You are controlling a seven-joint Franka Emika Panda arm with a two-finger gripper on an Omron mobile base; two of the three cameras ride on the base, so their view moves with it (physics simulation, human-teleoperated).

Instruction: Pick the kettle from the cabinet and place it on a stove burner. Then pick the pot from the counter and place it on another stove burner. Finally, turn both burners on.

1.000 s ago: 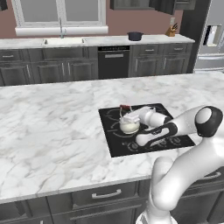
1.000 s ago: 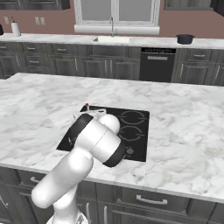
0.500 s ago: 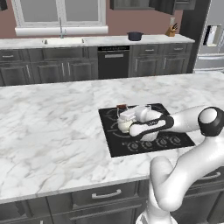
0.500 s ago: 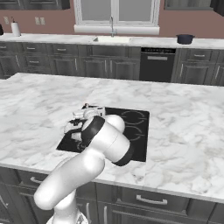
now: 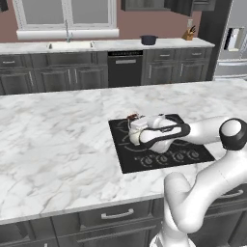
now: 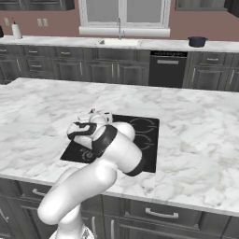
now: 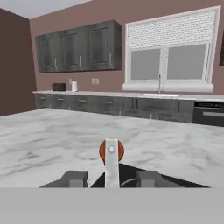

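The cream-white kettle (image 5: 136,136) stands on the black cooktop (image 5: 126,163), at its back left corner, half hidden by my hand. My gripper (image 5: 133,125) reaches over it from the right. In the hand view the kettle's handle (image 7: 111,158), a white strip with a reddish-brown top, stands upright between the fingertips (image 7: 73,178) with a gap on each side, so the gripper (image 7: 111,178) is open. From the right base view the kettle (image 6: 92,116) peeks out behind my gripper (image 6: 95,119) on the cooktop (image 6: 145,140). The dark pot (image 5: 148,39) (image 6: 197,41) sits on the far counter (image 5: 169,44).
The cooktop lies in a white marble island (image 5: 53,140) with a row of knobs (image 5: 170,157) along its front. Grey burner rings (image 6: 142,125) show to the kettle's right. A sink (image 5: 67,45), a dishwasher (image 5: 124,70) and a knife block (image 5: 190,34) line the back wall.
The fingers, shut on the kettle's handle a second ago, now stand apart from it. My forearm has swung lower across the cooktop. The kettle has shifted a little to the left.
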